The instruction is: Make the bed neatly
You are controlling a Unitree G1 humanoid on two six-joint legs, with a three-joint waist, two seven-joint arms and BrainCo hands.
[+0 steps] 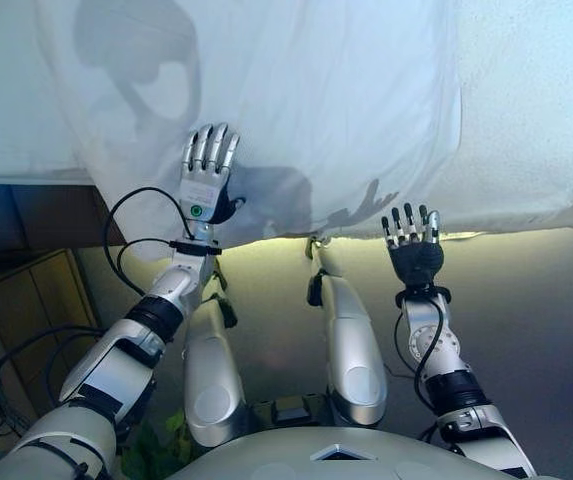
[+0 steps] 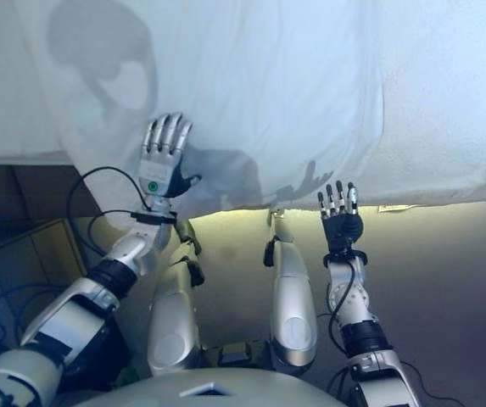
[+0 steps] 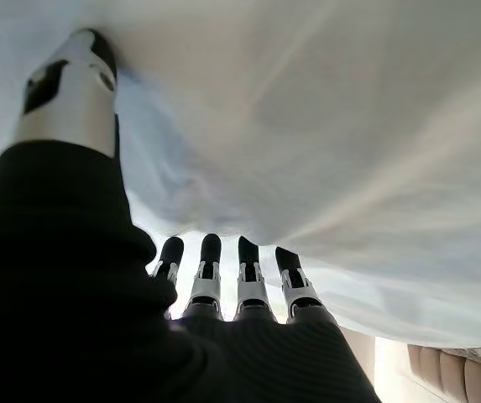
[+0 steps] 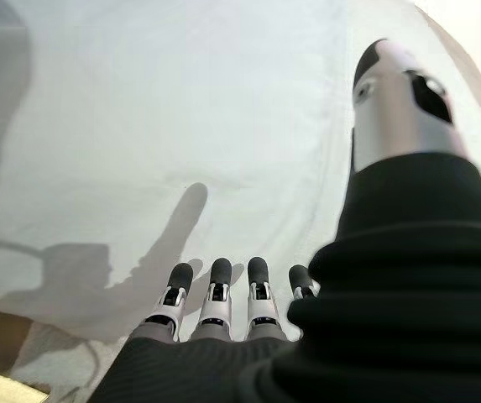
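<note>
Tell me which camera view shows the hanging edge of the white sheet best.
The left eye view: the white sheet hangs over the bed's side, its lower edge running between both open hands. The right eye view matches it. The wrist views show mostly cloth past the fingers.

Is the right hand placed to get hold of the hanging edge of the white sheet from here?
Probably yes. The right hand is open just below the sheet edge, with nothing in between.

Sheet point(image 1: 346, 110): white cloth, matt, soft, with shallow creases. Left hand point(image 1: 206, 180): silver fingers point(image 1: 209, 150) with a metallic sheen, dark matt tips. Right hand point(image 1: 413, 250): dark ribbed cover, matt. Cabinet point(image 1: 36, 300): brown, wood-like, dull finish.
</note>
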